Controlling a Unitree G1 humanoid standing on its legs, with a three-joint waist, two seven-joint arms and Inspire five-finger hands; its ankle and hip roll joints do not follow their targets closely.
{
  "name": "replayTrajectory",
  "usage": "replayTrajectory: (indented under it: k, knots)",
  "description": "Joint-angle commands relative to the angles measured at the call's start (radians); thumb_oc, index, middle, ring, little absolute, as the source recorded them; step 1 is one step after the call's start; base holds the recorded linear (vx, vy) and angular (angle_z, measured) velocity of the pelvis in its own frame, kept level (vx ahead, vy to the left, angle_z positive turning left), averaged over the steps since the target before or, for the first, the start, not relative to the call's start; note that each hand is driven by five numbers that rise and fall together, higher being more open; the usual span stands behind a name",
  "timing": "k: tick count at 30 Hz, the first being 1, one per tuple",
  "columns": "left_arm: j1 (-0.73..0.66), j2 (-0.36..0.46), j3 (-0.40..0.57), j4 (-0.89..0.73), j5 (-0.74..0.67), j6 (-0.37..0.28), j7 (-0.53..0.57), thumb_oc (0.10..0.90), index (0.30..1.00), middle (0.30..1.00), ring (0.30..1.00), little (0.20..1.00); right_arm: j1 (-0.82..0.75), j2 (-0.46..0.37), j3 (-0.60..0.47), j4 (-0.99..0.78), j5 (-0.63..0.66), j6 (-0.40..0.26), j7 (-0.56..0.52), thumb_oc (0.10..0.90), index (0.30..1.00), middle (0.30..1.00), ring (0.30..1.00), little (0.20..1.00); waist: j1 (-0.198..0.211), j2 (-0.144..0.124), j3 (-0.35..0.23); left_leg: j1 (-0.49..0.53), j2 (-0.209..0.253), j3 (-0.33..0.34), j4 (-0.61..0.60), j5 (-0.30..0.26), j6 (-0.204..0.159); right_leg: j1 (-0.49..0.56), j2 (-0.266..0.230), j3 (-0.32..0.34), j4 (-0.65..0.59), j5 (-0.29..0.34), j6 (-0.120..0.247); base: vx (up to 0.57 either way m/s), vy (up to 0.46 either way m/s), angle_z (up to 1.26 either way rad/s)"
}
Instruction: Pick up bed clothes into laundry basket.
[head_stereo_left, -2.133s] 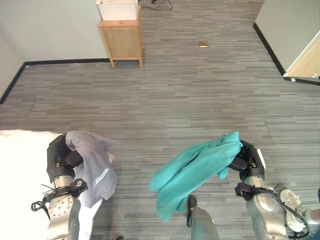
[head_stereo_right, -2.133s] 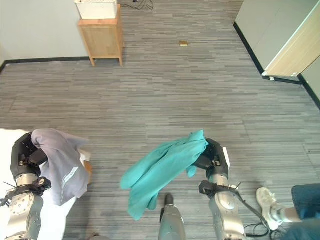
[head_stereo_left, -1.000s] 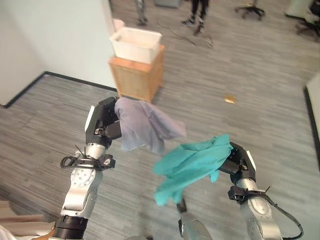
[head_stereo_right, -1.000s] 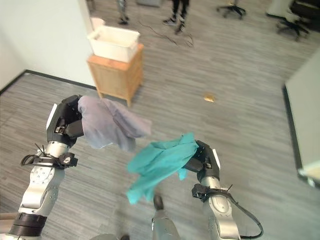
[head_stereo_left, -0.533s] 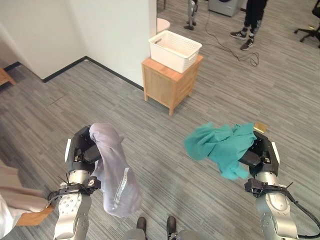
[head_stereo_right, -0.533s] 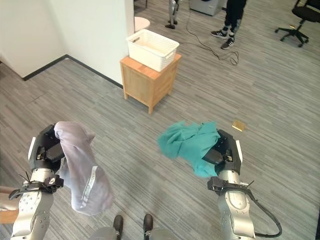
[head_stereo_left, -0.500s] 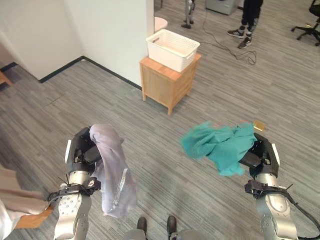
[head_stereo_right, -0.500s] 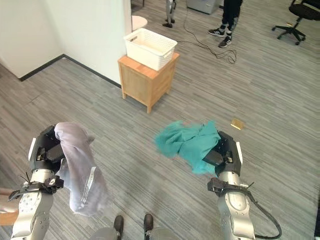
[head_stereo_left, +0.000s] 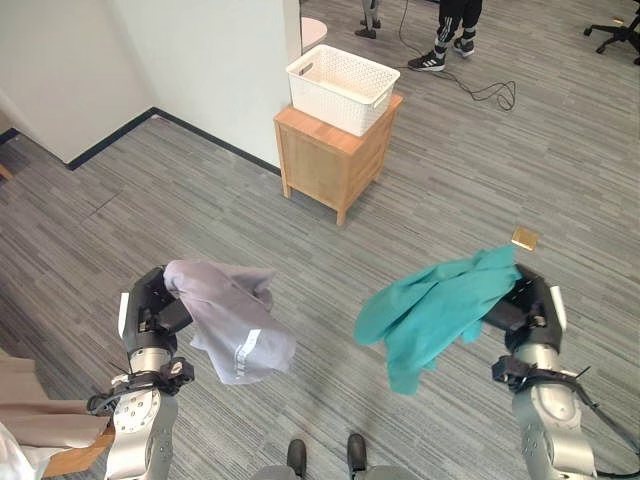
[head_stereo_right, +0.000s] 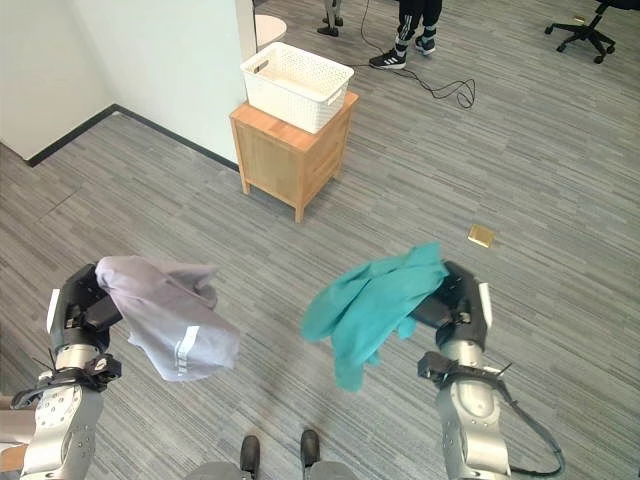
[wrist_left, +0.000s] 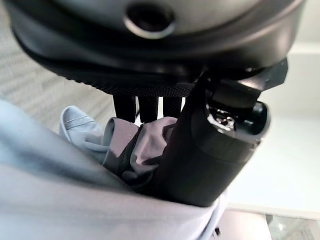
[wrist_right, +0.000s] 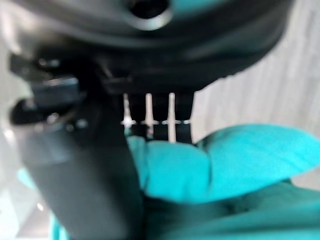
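A grey garment hangs from my left hand, whose fingers and thumb are curled round the cloth. A teal garment swings from my right hand, shut on its bunched end. Both pieces hang in the air above the grey floor, low in the eye views. The white laundry basket stands on a small wooden cabinet well ahead, against a white wall corner.
A small tan object lies on the floor ahead of the right hand. A person's legs stand beyond the cabinet beside a black cable. An office chair is far right. Open floor lies between me and the cabinet.
The camera has come slightly nearer the cabinet. The grey garment has swung up and out to the right; the teal one now trails down and left. Both hands keep their hold.
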Motion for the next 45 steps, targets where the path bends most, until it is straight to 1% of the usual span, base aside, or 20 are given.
replayTrajectory:
  k: [1,3,5,6,12,14,15,18,20,23,26,28,30,33,36,38,39,40,43,45]
  knots:
    - [-0.102,0.101,0.092,-0.097,0.039,-0.120,0.019,0.400,0.300,0.300,0.300,0.300,-0.069,-0.051,-0.024,-0.127,0.013,-0.125,-0.009,0.400,0.300,0.300,0.300,0.300,-0.012,-0.028,-0.044,-0.070,0.038,-0.017,0.170,-0.148,-0.032,-0.109,-0.096,-0.001,0.306,-0.134,0.128,-0.02,0.081,-0.24]
    - [-0.106,0.109,0.095,-0.092,0.041,-0.125,0.029,0.400,0.300,0.300,0.300,0.300,-0.071,-0.039,-0.007,-0.143,-0.014,-0.123,-0.007,0.400,0.300,0.300,0.300,0.300,-0.007,-0.020,-0.011,-0.029,0.047,0.014,0.177,-0.180,-0.015,-0.240,-0.120,-0.046,0.561,-0.069,0.168,0.13,0.136,-0.42]
    - [-0.103,0.110,0.096,-0.095,0.036,-0.126,0.027,0.400,0.300,0.300,0.300,0.300,-0.068,-0.036,-0.006,-0.142,-0.016,-0.122,-0.006,0.400,0.300,0.300,0.300,0.300,-0.012,-0.020,-0.008,0.005,0.052,0.022,0.164,-0.189,-0.018,-0.287,-0.148,-0.071,0.573,-0.050,0.173,0.26,0.032,-0.34]
    - [-0.098,0.118,0.099,-0.110,0.023,-0.127,0.008,0.400,0.300,0.300,0.300,0.300,-0.060,-0.039,-0.015,-0.145,-0.016,-0.122,-0.002,0.400,0.300,0.300,0.300,0.300,-0.030,-0.019,-0.002,0.059,0.071,0.025,0.147,-0.224,-0.038,-0.343,-0.190,-0.088,0.487,-0.055,0.174,0.25,-0.039,0.03]
    - [-0.149,0.149,0.100,-0.105,0.037,-0.149,0.010,0.400,0.300,0.300,0.300,0.300,-0.025,-0.035,-0.033,-0.138,-0.007,-0.134,-0.002,0.400,0.300,0.300,0.300,0.300,-0.103,-0.017,-0.017,0.211,0.162,-0.020,0.109,-0.267,-0.121,-0.391,-0.200,-0.079,0.097,0.018,0.208,0.51,-0.183,0.01]
    - [-0.145,0.152,0.108,-0.129,0.044,-0.149,0.007,0.400,0.300,0.300,0.300,0.300,0.003,-0.035,-0.028,-0.144,0.001,-0.128,0.012,0.400,0.300,0.300,0.300,0.300,-0.115,-0.023,-0.036,0.228,0.187,-0.046,0.142,-0.236,-0.141,-0.373,-0.189,-0.068,0.116,0.024,0.199,0.61,-0.310,0.57]
    - [-0.134,0.149,0.125,-0.138,0.061,-0.154,0.010,0.400,0.300,0.300,0.300,0.300,-0.005,-0.038,-0.010,-0.141,0.015,-0.141,0.031,0.400,0.300,0.300,0.300,0.300,-0.109,-0.022,-0.042,0.219,0.209,-0.065,0.223,-0.159,-0.165,-0.356,-0.166,-0.064,0.142,0.043,0.177,0.47,-0.268,0.75]
    - [-0.109,0.135,0.142,-0.140,0.028,-0.145,0.001,0.400,0.300,0.300,0.300,0.300,-0.028,-0.042,0.024,-0.121,0.183,-0.147,0.061,0.400,0.300,0.300,0.300,0.300,-0.093,-0.035,-0.065,0.119,0.259,-0.082,0.515,0.125,-0.141,-0.274,-0.099,-0.074,0.176,-0.016,0.092,0.55,-0.390,0.36]
    - [-0.103,0.144,0.148,-0.158,0.010,-0.139,-0.016,0.400,0.300,0.300,0.300,0.300,-0.052,-0.042,0.043,-0.104,0.289,-0.168,0.084,0.400,0.300,0.300,0.300,0.300,-0.053,-0.065,-0.043,-0.011,0.245,-0.091,0.722,0.130,-0.099,-0.182,-0.075,-0.067,0.152,-0.051,0.037,0.54,-0.482,-0.04]
    - [-0.112,0.154,0.141,-0.173,0.005,-0.135,-0.016,0.400,0.300,0.300,0.300,0.300,-0.080,-0.074,0.043,-0.097,0.291,-0.170,0.049,0.400,0.300,0.300,0.300,0.300,-0.017,-0.087,-0.010,-0.124,0.193,-0.091,0.798,0.072,-0.078,-0.109,-0.077,-0.059,0.124,-0.071,0.023,0.41,-0.275,-0.14]
    - [-0.140,0.143,0.116,-0.160,-0.027,-0.146,-0.022,0.400,0.300,0.300,0.300,0.300,-0.108,-0.109,0.041,-0.109,0.283,-0.161,0.046,0.400,0.300,0.300,0.300,0.300,0.017,-0.091,0.010,-0.254,0.199,0.008,0.687,0.040,-0.105,-0.017,-0.088,-0.086,0.096,-0.108,0.026,0.47,-0.116,0.33]
    - [-0.149,0.127,0.081,-0.134,-0.037,-0.151,-0.026,0.400,0.300,0.300,0.300,0.300,-0.112,-0.127,0.045,-0.120,0.241,-0.151,0.050,0.400,0.300,0.300,0.300,0.300,0.045,-0.066,-0.004,-0.303,0.117,0.083,0.426,0.028,-0.106,0.039,-0.072,-0.100,0.082,-0.148,0.032,0.59,-0.015,0.10]
    - [-0.140,0.118,0.075,-0.133,-0.024,-0.150,-0.021,0.400,0.300,0.300,0.300,0.300,-0.137,-0.123,0.070,-0.112,0.224,-0.151,0.046,0.400,0.300,0.300,0.300,0.300,0.084,-0.048,-0.018,-0.308,0.034,0.055,0.246,0.062,-0.089,0.092,-0.038,-0.091,0.066,-0.168,0.035,0.45,-0.013,-0.10]
    - [-0.139,0.119,0.077,-0.141,-0.016,-0.154,-0.020,0.400,0.300,0.300,0.300,0.300,-0.162,-0.119,0.078,-0.100,0.215,-0.150,0.043,0.400,0.300,0.300,0.300,0.300,0.097,-0.039,-0.036,-0.303,0.006,0.090,0.141,0.120,-0.096,0.156,-0.016,-0.084,0.043,-0.192,0.033,0.51,-0.006,-0.55]
    - [-0.144,0.135,0.092,-0.148,0.005,-0.156,-0.012,0.400,0.300,0.300,0.300,0.300,-0.169,-0.107,0.088,-0.114,0.178,-0.134,0.055,0.400,0.300,0.300,0.300,0.300,0.101,-0.044,-0.073,-0.265,0.004,0.156,0.137,0.076,-0.055,0.192,-0.022,-0.104,0.087,-0.258,0.041,0.45,0.063,-0.30]
    - [-0.146,0.142,0.106,-0.154,0.019,-0.152,0.004,0.400,0.300,0.300,0.300,0.300,-0.159,-0.092,0.079,-0.114,0.124,-0.121,0.051,0.400,0.300,0.300,0.300,0.300,0.100,-0.075,-0.090,-0.192,-0.025,0.148,0.144,-0.004,0.002,0.112,-0.083,-0.120,0.399,-0.155,0.139,0.41,0.141,0.04]
    - [-0.147,0.142,0.106,-0.154,0.019,-0.151,0.005,0.400,0.300,0.300,0.300,0.300,-0.160,-0.091,0.079,-0.115,0.123,-0.121,0.050,0.400,0.300,0.300,0.300,0.300,0.102,-0.073,-0.090,-0.194,-0.022,0.149,0.141,0.002,0.003,0.104,-0.081,-0.118,0.404,-0.152,0.139,0.28,0.161,-0.05]
    - [-0.173,0.149,0.090,-0.163,0.010,-0.156,0.005,0.400,0.300,0.300,0.300,0.300,-0.155,-0.092,0.066,-0.122,0.105,-0.115,0.054,0.400,0.300,0.300,0.300,0.300,0.064,-0.052,-0.065,-0.128,-0.009,0.125,0.116,-0.012,0.022,-0.013,-0.082,-0.090,0.641,-0.047,0.175,0.17,0.102,0.02]
    - [-0.202,0.158,0.050,-0.164,0.015,-0.155,-0.003,0.400,0.300,0.300,0.300,0.300,-0.151,-0.123,0.039,-0.107,0.081,-0.116,0.040,0.400,0.300,0.300,0.300,0.300,0.020,-0.027,-0.051,-0.045,0.004,0.070,0.072,-0.027,0.021,-0.146,-0.075,-0.047,0.674,-0.087,0.138,0.40,0.060,0.61]
    - [-0.231,0.173,0.025,-0.159,0.010,-0.150,-0.017,0.400,0.300,0.300,0.300,0.300,-0.162,-0.183,-0.011,-0.097,0.089,-0.125,0.018,0.400,0.300,0.300,0.300,0.300,-0.010,-0.033,-0.052,-0.018,-0.004,0.017,0.058,-0.041,-0.004,-0.190,-0.091,0.025,0.445,-0.123,0.115,0.27,-0.102,0.84]
